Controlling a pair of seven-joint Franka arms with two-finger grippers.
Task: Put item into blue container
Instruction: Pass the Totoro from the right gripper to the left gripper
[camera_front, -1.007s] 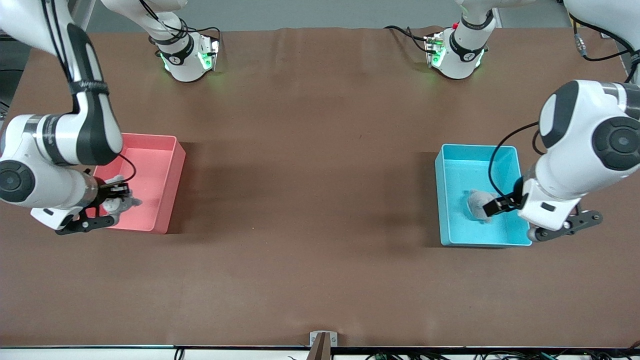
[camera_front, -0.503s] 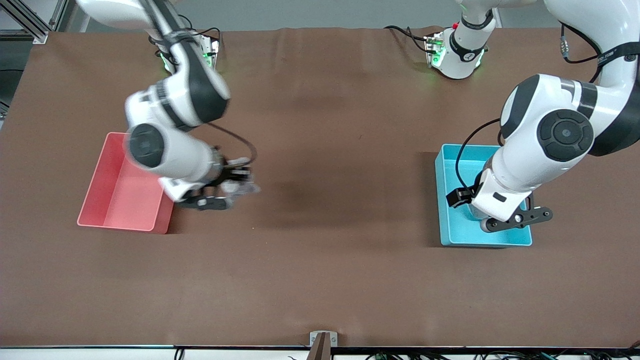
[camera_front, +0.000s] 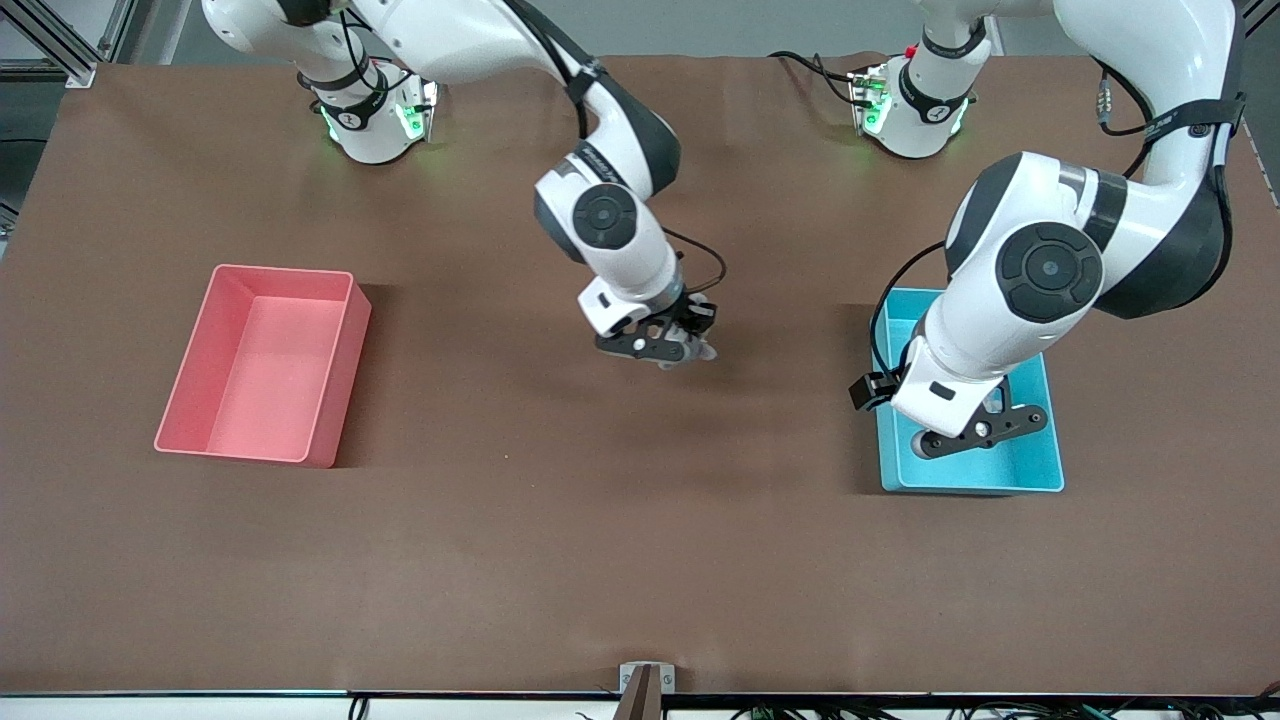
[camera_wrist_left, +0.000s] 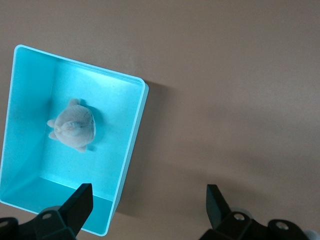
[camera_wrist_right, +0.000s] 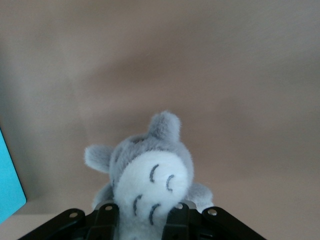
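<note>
Plush toy (camera_wrist_right: 150, 172), grey, soft and light, sits pinched at its belly in my right pincer (camera_front: 683, 347), above bare worktop (camera_front: 600, 520) midway between both bins. My left pincer (camera_wrist_left: 150, 210) hangs wide open and empty over the blue container (camera_front: 1040, 478), where another toy (camera_wrist_left: 73, 129) lies.

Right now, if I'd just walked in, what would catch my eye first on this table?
Probably the right gripper, over the middle of the brown table, clutching a grey plush toy. Next, the left gripper, open above the blue container, where a second plush lies. A pink bin sits at the right arm's end.
</note>
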